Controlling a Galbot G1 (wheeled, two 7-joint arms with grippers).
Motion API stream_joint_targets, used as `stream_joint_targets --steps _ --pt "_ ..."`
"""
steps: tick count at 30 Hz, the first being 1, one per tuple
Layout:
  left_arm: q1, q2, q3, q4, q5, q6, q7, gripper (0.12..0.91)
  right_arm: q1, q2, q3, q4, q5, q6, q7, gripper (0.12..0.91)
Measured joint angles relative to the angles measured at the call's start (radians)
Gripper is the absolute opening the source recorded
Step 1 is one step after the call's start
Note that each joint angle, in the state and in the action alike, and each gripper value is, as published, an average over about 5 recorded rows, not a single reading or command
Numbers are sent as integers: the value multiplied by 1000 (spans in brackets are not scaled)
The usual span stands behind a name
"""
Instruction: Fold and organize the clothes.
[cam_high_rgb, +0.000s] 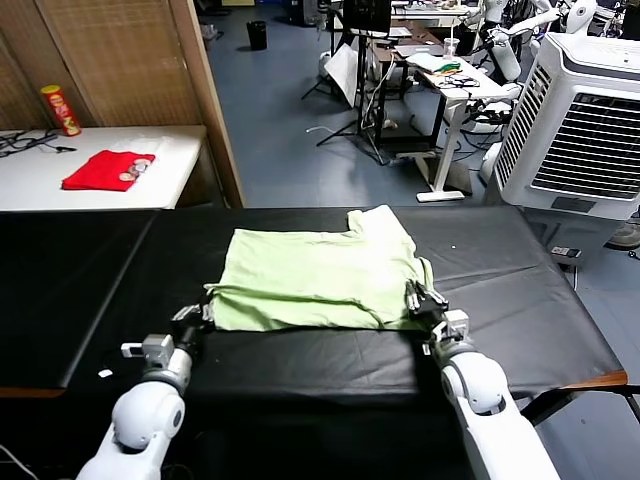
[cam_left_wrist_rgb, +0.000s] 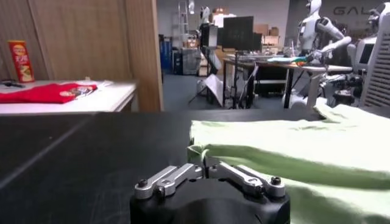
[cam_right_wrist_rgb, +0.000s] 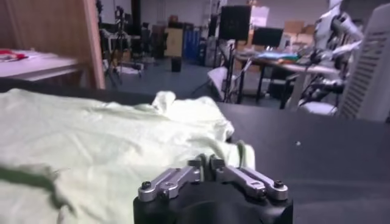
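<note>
The pale green T-shirt (cam_high_rgb: 310, 270) lies folded in a broad band across the middle of the black table (cam_high_rgb: 520, 330), one sleeve sticking out at its far right. My left gripper (cam_high_rgb: 196, 321) rests at the shirt's near left corner. In the left wrist view the left gripper (cam_left_wrist_rgb: 204, 163) has its jaws slightly parted at the shirt's (cam_left_wrist_rgb: 292, 146) edge. My right gripper (cam_high_rgb: 424, 300) sits at the near right corner. In the right wrist view the right gripper (cam_right_wrist_rgb: 206, 161) is open, with a strip of the shirt (cam_right_wrist_rgb: 91, 140) near its tips.
A white side table (cam_high_rgb: 175, 175) at the back left carries a small red cloth (cam_high_rgb: 108, 168) and a red snack can (cam_high_rgb: 60, 108). A wooden partition (cam_high_rgb: 215, 100) stands beside it. A white air cooler (cam_high_rgb: 585, 120) stands at the far right.
</note>
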Motion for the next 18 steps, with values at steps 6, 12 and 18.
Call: stream_joint_targets --steps 6,12,18 --pt "60 18 -13 -54 -45 31 2 767 -94 3 23 50 -9 6 0 782" --pt "80 17 -19 -60 -119 61 10 798 -126 17 25 50 -31 14 2 676" --pt "81 12 -21 -40 -166 73 18 678 -130 30 22 36 -45 20 1 514"
